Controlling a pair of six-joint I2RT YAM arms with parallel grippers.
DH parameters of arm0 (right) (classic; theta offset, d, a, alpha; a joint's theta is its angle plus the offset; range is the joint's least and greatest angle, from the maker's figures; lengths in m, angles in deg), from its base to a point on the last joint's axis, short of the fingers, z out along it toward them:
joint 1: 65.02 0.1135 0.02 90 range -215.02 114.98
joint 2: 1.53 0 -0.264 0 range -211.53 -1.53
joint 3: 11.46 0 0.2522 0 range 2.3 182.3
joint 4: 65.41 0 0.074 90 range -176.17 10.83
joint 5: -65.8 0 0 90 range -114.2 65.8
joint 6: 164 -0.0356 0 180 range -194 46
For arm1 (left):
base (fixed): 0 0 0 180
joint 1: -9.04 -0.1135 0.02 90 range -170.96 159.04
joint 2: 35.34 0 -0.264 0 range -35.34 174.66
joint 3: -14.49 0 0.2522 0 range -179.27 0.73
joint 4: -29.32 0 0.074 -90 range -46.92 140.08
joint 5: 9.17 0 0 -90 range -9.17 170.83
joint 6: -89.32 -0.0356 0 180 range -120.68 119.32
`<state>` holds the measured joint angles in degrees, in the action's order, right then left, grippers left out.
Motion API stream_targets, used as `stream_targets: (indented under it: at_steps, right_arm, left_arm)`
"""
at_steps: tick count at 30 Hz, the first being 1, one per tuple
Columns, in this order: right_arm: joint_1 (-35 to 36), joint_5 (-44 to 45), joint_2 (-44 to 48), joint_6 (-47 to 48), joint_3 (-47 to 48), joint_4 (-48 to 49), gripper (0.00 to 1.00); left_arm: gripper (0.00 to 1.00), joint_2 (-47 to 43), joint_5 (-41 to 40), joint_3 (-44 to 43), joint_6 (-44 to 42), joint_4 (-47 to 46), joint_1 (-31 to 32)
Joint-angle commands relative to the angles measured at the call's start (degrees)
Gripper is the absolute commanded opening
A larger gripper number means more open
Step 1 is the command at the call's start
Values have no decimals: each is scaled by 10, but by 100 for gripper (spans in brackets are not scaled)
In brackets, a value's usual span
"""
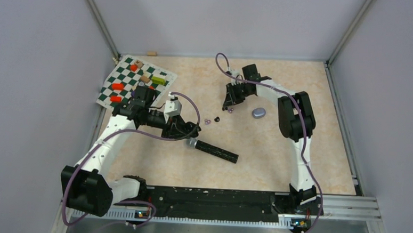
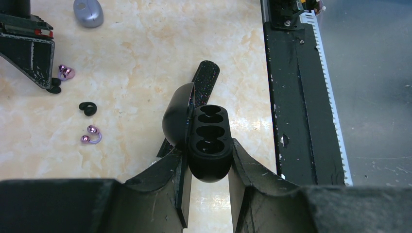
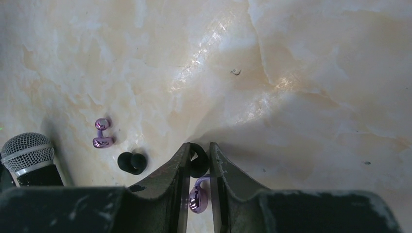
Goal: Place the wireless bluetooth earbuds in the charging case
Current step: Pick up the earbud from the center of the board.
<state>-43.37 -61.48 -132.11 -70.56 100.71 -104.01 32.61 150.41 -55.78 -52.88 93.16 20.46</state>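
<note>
Left gripper [image 2: 209, 148] clamps the open charging case [image 2: 209, 131], wells up so I can load it. Right gripper [image 3: 199, 145], jaws narrow, pinches a black earbud [image 3: 199, 162] on the table [image 3: 291, 73]; a purple earbud [image 3: 196, 198] sits just behind the jaws.

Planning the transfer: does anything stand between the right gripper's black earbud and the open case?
Only a loose black earbud and a loose purple earbud lie low on the table between the gripped earbud and the charging case.

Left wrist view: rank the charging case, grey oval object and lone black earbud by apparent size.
1. charging case, nearest the camera, so its lead is exaggerated
2. grey oval object, cropped by the frame's top
3. lone black earbud
</note>
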Motion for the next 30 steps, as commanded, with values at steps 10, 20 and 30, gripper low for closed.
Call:
stream_targets:
  at_steps: [10,20,30]
  right_arm:
    - [4,-70,10,47,11,-20,2]
    - [-17,-156,80,62,-12,-10,0]
    - [-37,-110,297,29,-113,103,0]
  left_arm:
    - [0,-15,16,5,-5,-10,2]
    - [0,-8,20,6,25,-35,2]
    - [0,5,-47,27,267,-280,5]
